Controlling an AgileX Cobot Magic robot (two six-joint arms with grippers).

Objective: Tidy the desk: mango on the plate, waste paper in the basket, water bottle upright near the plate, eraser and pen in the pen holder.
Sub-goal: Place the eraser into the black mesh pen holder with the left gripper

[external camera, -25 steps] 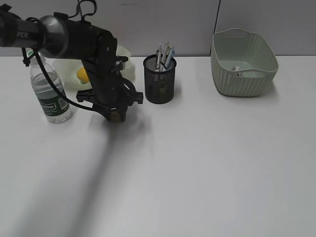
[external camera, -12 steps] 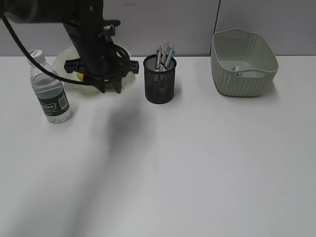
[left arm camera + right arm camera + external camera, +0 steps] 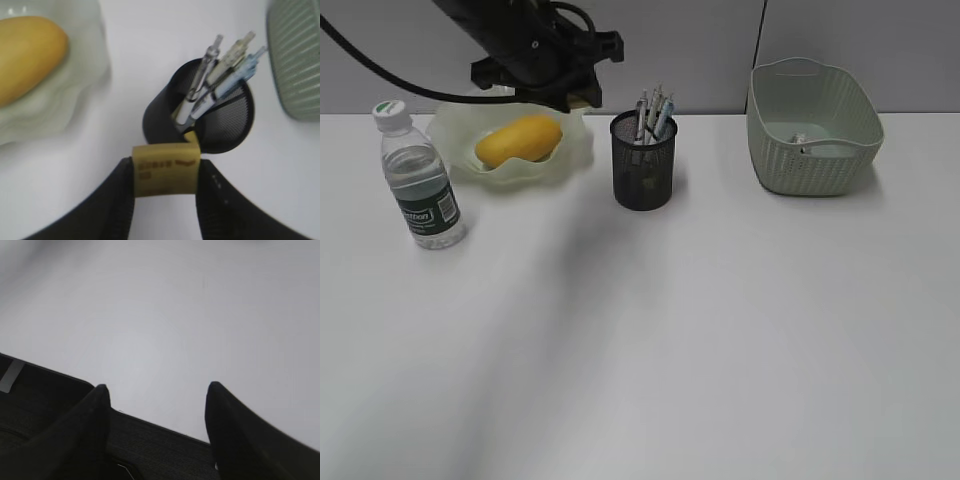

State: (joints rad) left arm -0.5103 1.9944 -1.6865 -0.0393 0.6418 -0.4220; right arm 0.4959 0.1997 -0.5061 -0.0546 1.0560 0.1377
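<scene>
Left gripper: the left gripper (image 3: 166, 172) is clenched on a yellowish tan rectangular eraser (image 3: 165, 170) with dark print on its face, one black finger (image 3: 116, 200) on each side of it.
Left gripper, place: raised above the desk at the back left in the exterior view (image 3: 582, 97), over the near edge of the plate and just left of the pen holder.
Eraser, place: in the left wrist view it hangs just in front of the pen holder's rim, not inside it.
Pen holder: black wire-mesh cylindrical cup (image 3: 643, 162), upright at the back middle of the desk, holding several pens (image 3: 654, 112) with clear and grey barrels that lean to the right.
Mango: smooth yellow-orange oval fruit (image 3: 518, 139) lying in the plate.
Plate: pale green translucent dish with a wavy ruffled rim (image 3: 457, 158), at the back left, just left of the pen holder.
Water bottle: small clear plastic bottle with a dark green label and white cap (image 3: 418, 182), upright, just left and forward of the plate.
Basket: pale sage-green plastic tub with ribbed woven-look sides (image 3: 814, 128), at the back right, well apart from the pen holder.
Waste paper: small white crumpled scrap (image 3: 799, 138) on the basket's floor.
Right gripper: the right gripper (image 3: 156, 402) has its dark fingers spread with nothing between them, over bare desk.
Desk: large plain white flat tabletop (image 3: 720, 340).
</scene>
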